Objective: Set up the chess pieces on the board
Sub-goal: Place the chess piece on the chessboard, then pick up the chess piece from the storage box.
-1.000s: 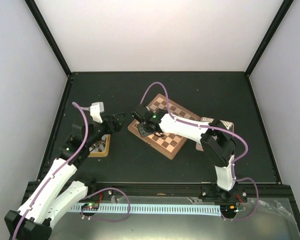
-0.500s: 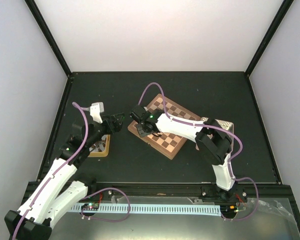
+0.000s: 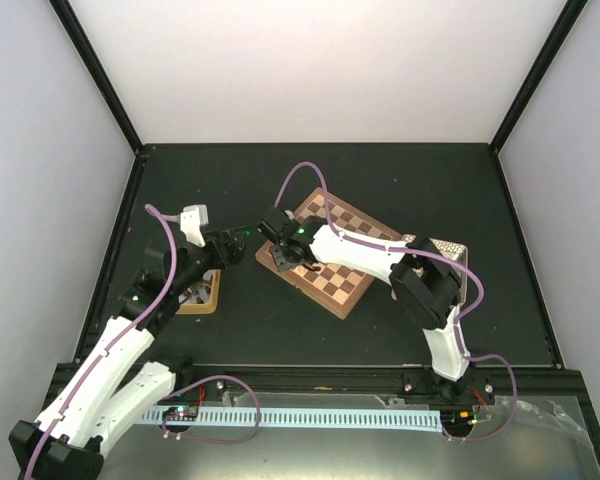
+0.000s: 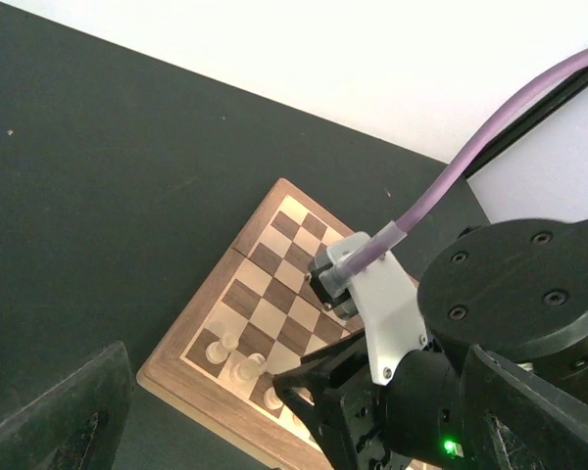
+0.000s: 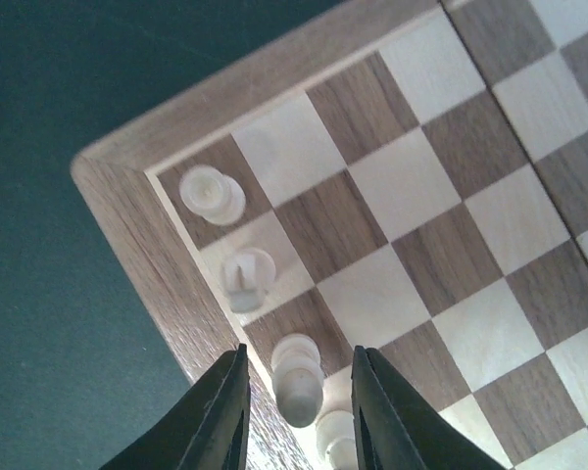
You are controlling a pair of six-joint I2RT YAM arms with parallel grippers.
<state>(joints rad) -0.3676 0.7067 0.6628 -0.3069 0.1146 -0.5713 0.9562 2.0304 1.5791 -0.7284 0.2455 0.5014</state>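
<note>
We judged the step in hand to be the seating of one man in the board's edge row. The right gripper (image 5: 299, 364) hung over the board (image 5: 412, 196) at its left corner. Its jaws were spread to either side of a pale chess piece (image 5: 299, 387), and a sliver of board showed on each side, so the grip was released, not clenched. That piece sat on the third square from the board's corner. The corner piece (image 5: 213, 193) and the second piece (image 5: 245, 277) filled the two squares before it, and a fourth piece (image 5: 333, 436) stood just beyond. From so steep a view we could not tell whether the third piece stood squarely on its base.

The left gripper (image 3: 242, 237) hovered just off the board's left corner, its fingers wide apart and empty.

The next move, as we read it, called for a straight rise with the jaws kept apart, since neighbouring men stood close beside each finger. After that, the gripper could go for another piece.
</note>
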